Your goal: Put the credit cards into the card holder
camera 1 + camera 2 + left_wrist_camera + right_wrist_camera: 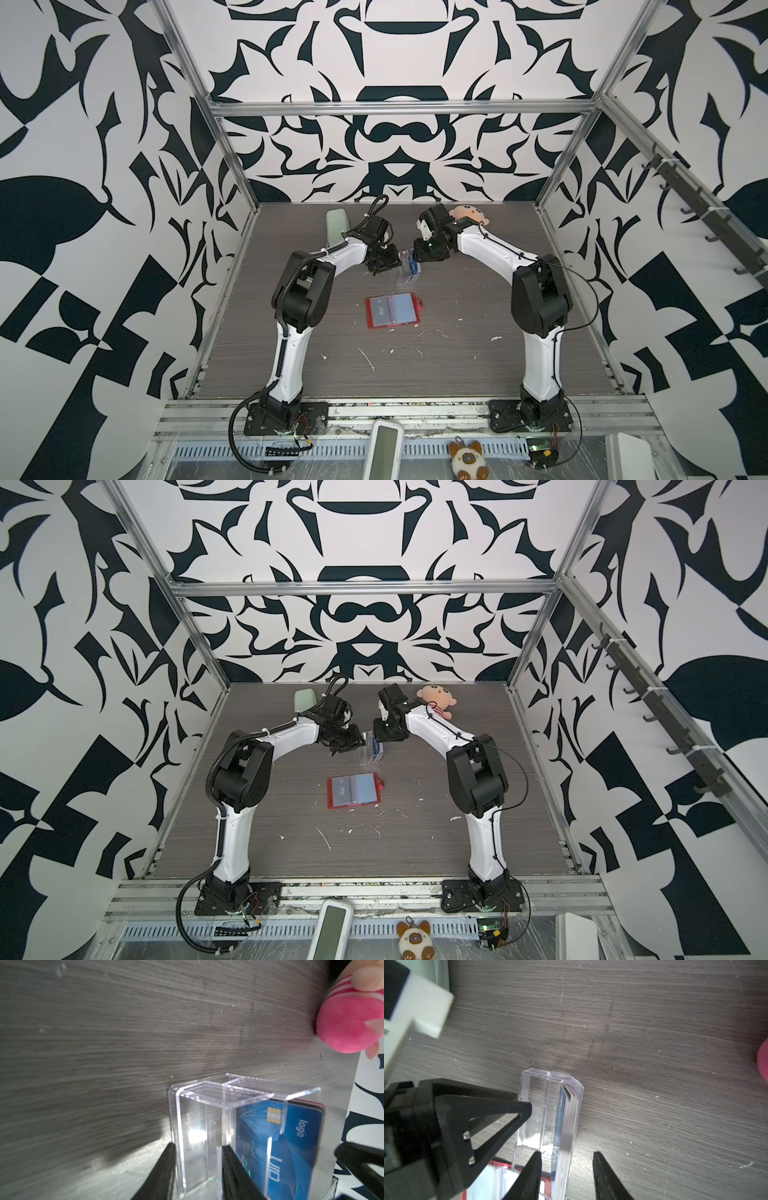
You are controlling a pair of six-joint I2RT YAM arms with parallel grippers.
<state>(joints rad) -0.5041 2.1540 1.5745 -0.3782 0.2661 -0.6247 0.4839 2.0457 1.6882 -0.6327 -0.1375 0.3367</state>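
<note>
1. Most of the task looks left to do. The credit cards (291, 1136) stand on edge, stacked in one half of the clear box (197, 1105), and none is being carried.
2. The card holder (392, 311) lies open flat on the table (457, 365), nearer the arm bases and apart from the box. Its sleeves look blue-grey; I can't tell if they are filled.
3. The left gripper (198, 1146) straddles the box's empty half with its fingers close against the walls. I can't tell if it is clamped.
4. The right gripper (566, 1153) has its jaws parted around the card half, with a gap showing, and holds nothing.
5. Both arms reach to the far middle with wrists bent down, meeting at the box.
</note>
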